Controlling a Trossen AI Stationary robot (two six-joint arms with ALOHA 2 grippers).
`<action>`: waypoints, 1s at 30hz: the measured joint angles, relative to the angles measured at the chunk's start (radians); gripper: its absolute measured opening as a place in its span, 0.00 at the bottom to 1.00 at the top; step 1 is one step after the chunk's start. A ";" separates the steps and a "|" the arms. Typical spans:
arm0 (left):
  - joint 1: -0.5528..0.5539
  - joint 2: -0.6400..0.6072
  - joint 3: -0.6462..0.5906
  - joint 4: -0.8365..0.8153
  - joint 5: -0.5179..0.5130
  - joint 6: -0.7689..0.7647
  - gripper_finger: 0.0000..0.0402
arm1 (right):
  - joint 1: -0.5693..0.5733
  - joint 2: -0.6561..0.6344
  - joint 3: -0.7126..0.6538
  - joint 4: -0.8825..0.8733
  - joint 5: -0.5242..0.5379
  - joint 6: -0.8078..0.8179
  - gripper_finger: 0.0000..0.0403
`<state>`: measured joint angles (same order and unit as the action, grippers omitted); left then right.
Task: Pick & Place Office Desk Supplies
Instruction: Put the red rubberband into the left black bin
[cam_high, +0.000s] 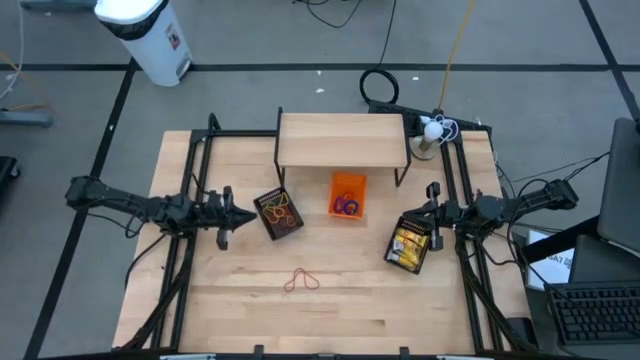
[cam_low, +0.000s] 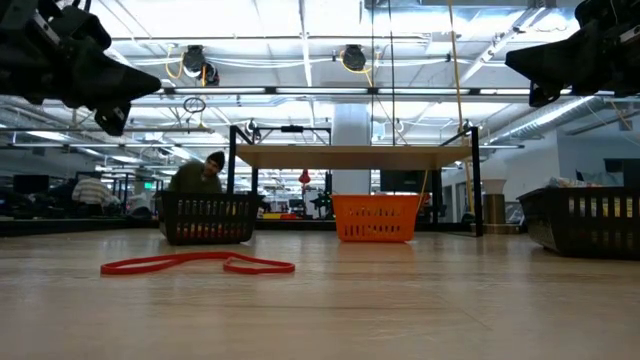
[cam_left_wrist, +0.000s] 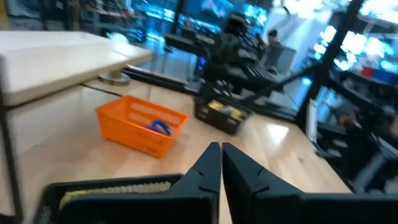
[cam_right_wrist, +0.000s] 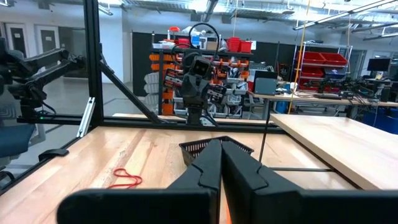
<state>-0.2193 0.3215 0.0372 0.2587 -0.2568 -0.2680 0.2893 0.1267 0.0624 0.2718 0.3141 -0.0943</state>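
A thin red rubber band lies loose on the wooden table near its front edge, and shows in the low view as a rubber band (cam_low: 195, 264). A black basket (cam_high: 279, 213) holds bands and rings. An orange basket (cam_high: 348, 195) holds blue and purple rings (cam_left_wrist: 160, 127). A second black basket (cam_high: 410, 245) holds yellow-and-white pieces. My left gripper (cam_high: 248, 215) hovers shut just left of the first black basket, pointing level toward the table's right. My right gripper (cam_high: 420, 213) hovers shut above the yellow-filled basket, pointing toward the table's left. Neither touches anything.
A low wooden shelf (cam_high: 342, 140) on black legs stands at the far middle, behind the orange basket. Black frame rails (cam_high: 190, 200) run along both table sides. A white lamp-like object (cam_high: 432, 130) sits at the far right. Bare wood lies around the rubber band. A person (cam_low: 205, 172) sits beyond the table.
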 joint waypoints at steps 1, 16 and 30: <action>-0.014 0.024 0.010 0.001 0.003 0.003 0.01 | 0.000 0.000 0.000 0.000 0.000 0.000 0.01; -0.224 0.731 0.495 -0.136 -0.140 -0.053 0.02 | 0.000 0.000 0.000 0.000 0.002 -0.004 0.01; -0.293 1.372 0.945 -0.364 0.059 -0.121 0.46 | 0.000 0.000 0.000 -0.010 -0.001 0.016 0.01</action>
<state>-0.5125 1.6932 0.9826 -0.1050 -0.1978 -0.3894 0.2893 0.1265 0.0624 0.2623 0.3130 -0.0778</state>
